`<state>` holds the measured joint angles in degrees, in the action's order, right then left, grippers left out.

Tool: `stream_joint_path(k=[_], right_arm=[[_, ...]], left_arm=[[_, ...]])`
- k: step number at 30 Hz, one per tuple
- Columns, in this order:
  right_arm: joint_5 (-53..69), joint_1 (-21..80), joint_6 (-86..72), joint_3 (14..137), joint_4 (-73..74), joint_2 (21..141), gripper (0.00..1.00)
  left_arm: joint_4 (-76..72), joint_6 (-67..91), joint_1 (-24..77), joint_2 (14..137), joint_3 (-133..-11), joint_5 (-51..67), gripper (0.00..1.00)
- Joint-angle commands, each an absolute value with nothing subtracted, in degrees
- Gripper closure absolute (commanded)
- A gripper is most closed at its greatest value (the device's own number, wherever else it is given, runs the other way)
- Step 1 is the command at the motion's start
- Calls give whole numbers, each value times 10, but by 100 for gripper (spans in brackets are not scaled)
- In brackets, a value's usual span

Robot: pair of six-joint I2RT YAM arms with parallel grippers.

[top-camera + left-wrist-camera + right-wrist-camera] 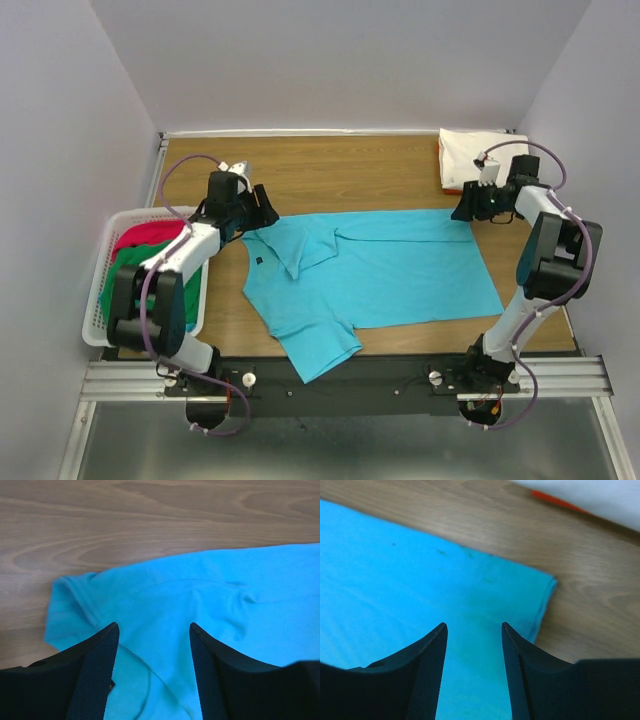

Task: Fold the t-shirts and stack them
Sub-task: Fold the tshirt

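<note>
A turquoise blue t-shirt (380, 265) lies spread on the table, its far sleeve folded in over the chest and its near sleeve (320, 345) reaching the front edge. My left gripper (262, 214) is open over the shirt's far left shoulder (165, 600). My right gripper (466, 209) is open over the shirt's far right hem corner (520, 590). A folded cream-white t-shirt (470, 152) lies on an orange one (441, 165) at the back right. Red (150, 236) and green (125, 275) t-shirts lie in the basket.
A white lattice basket (100, 290) stands at the table's left edge beside the left arm. The wooden table (350, 170) shows bare behind the shirt. Grey walls close in on both sides.
</note>
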<state>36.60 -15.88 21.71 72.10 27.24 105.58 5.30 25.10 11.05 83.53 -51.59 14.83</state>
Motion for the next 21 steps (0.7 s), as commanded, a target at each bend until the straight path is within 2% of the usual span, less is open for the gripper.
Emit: stream_joint_path(k=[1,7,16,19,20,21], right_arm=[[287,-163,220,779,280,1114,44],[238,-163,191,836,280,1167,44],[241,-149,192,807,280,1194,46],[268,-142,186,799,284,1198,58],[279,-142,184,801,286,1198,66],[280,-142,181,803,287,1196,82]], left_arm=[[28,251,98,927,-530,178,35],[19,251,78,999,-553,169,39],[29,257,68,1028,-558,163,40],[33,254,64,1034,-566,166,40],[34,254,63,1036,-568,166,40],[35,253,62,1038,-570,170,40]])
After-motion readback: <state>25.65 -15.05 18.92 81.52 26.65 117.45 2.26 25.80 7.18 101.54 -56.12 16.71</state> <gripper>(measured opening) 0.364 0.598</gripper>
